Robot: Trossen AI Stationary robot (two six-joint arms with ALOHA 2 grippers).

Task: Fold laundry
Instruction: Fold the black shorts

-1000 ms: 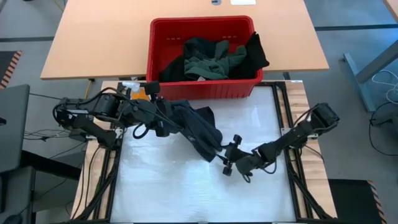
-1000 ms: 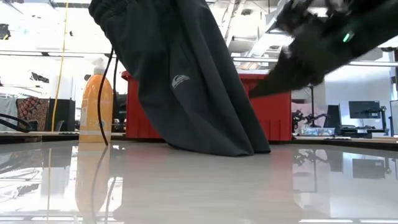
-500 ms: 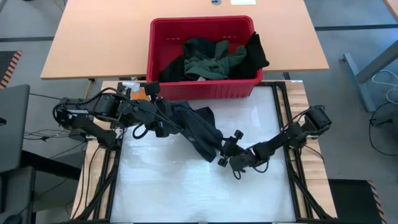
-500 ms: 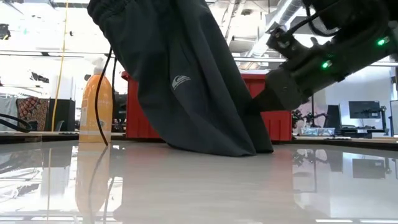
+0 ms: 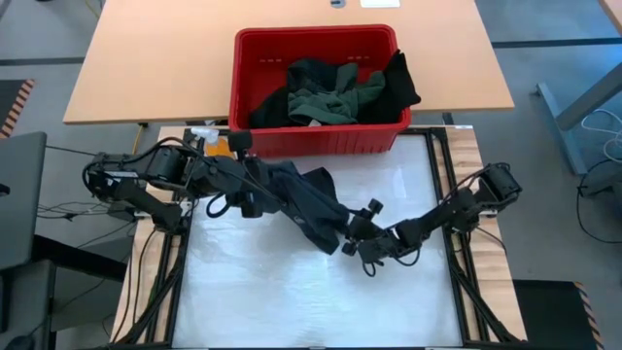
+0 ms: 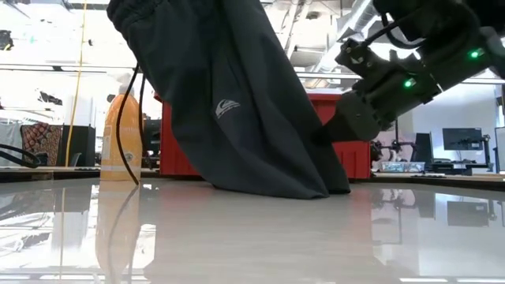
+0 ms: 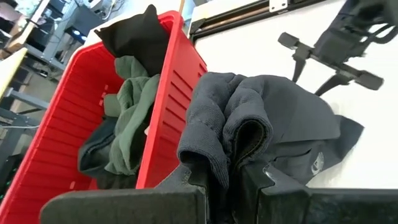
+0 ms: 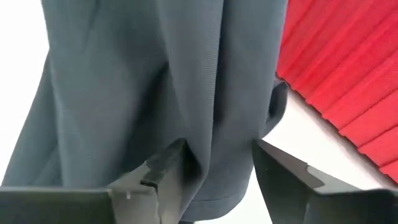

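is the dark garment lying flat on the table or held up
Held up: the dark garment hangs from the left pincer, only its lower end touching the table.

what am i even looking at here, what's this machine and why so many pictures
It is a robot with two dark arms at a white table, each ending in a two-fingered pincer. Four cameras film it: one overhead, one level with the tabletop, one on each wrist. The left pincer is shut on the bunched top of a dark garment, lifting it so it hangs to the table. The right pincer stands open around the garment's lower edge. Behind is a red basket with more green and black clothes. An orange bottle stands at the table's edge.
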